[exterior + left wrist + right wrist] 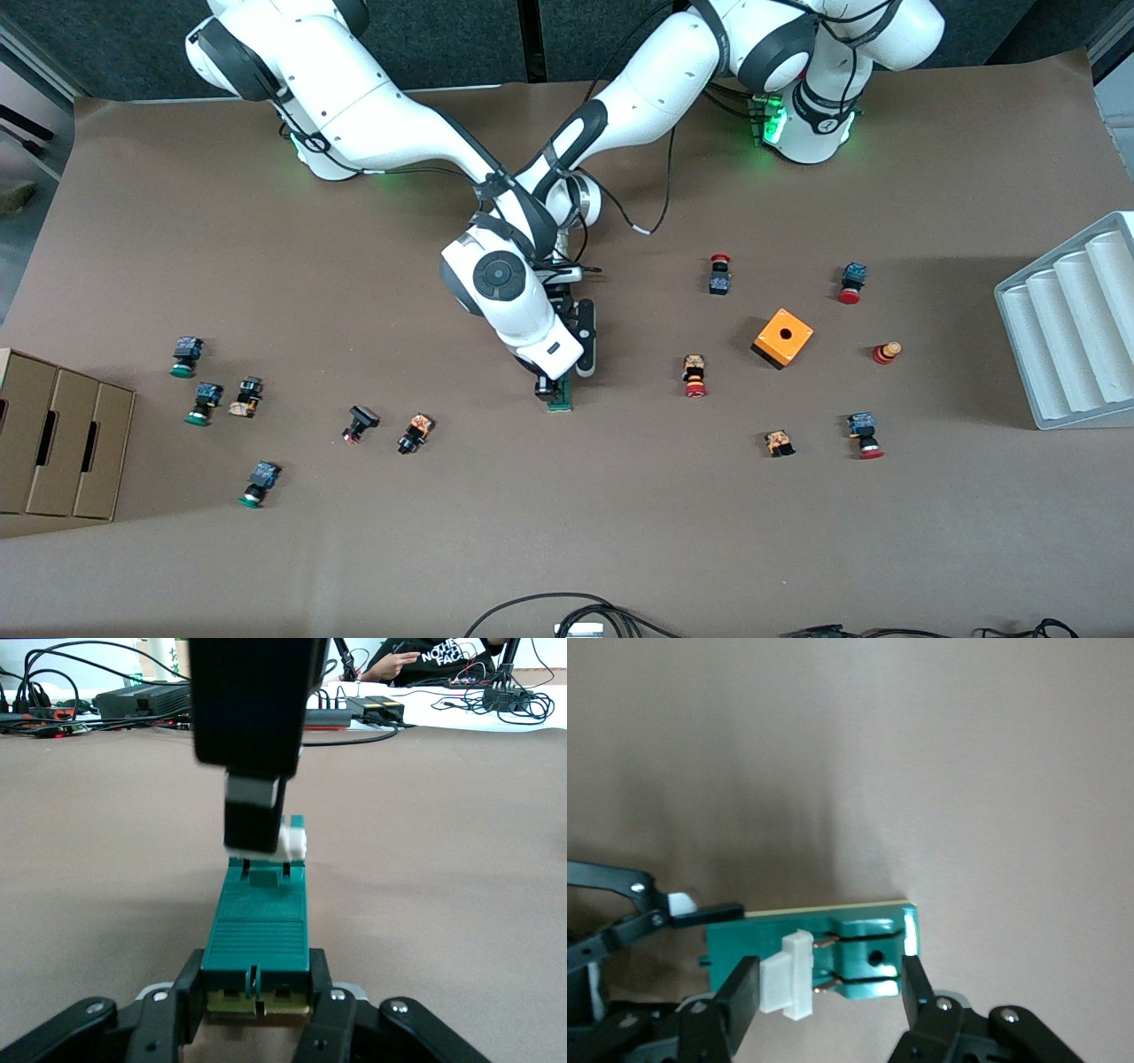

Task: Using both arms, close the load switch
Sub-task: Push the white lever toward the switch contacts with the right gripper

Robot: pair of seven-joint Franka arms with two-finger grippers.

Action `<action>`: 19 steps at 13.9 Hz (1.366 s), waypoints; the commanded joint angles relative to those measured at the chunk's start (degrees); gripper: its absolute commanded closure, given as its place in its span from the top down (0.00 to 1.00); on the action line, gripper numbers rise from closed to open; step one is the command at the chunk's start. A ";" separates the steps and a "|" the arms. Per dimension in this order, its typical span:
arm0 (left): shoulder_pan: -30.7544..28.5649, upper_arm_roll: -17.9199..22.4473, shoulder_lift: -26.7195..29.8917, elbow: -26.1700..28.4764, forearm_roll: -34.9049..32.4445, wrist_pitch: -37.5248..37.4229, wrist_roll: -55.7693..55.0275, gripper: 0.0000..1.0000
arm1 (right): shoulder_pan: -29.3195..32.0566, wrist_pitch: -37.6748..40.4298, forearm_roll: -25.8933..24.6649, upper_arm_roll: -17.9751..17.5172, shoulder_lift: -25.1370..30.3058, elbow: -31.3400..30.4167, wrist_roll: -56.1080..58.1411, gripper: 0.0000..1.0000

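The switch (pixel 559 399) lies flat at mid-table, its long axis running from twelve to six o'clock as the front camera sees it, with the orange cube (pixel 782 338) off at about three o'clock. Both arms meet over it.

The right gripper (pixel 830 988) comes down from above, still part open, with one finger beside the white slider (pixel 788 986) and the other by the switch's end. The left gripper (pixel 257 997) comes in low along the table and pinches the green body by its sides at the twelve o'clock end.

I judge the job half done: the left hold is set, but the slider stands out on two bare pins, so the squeeze that seats it is left.

The right wrist view alone shows those pins. The left wrist view alone shows the body clamped square. From the front, the right wrist hides nearly all of this.
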State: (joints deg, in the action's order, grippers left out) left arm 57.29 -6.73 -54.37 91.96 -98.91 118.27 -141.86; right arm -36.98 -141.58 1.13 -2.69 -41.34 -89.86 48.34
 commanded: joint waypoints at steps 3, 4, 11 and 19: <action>0.02 0.40 0.76 0.85 -0.50 0.47 -1.05 0.38 | 1.38 -1.16 -1.83 0.23 -0.49 0.83 0.61 0.71; 0.02 0.40 0.76 0.85 -0.50 0.47 -1.05 0.38 | 1.38 -1.16 -1.75 0.23 -0.49 0.83 0.61 0.71; 0.02 0.49 0.76 0.85 -0.50 0.47 -1.05 0.38 | 1.21 -1.25 -1.83 -0.03 -0.40 0.91 0.26 0.60; 0.01 0.49 0.76 0.85 -0.50 0.65 -0.88 0.38 | 0.51 -1.68 -1.83 -0.03 -0.49 0.83 -2.10 0.51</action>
State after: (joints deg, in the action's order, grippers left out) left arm 57.29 -6.73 -54.37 91.97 -98.90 118.27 -141.86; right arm -36.07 -141.93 1.13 -2.72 -41.41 -89.71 48.38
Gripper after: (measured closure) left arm 0.515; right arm 0.480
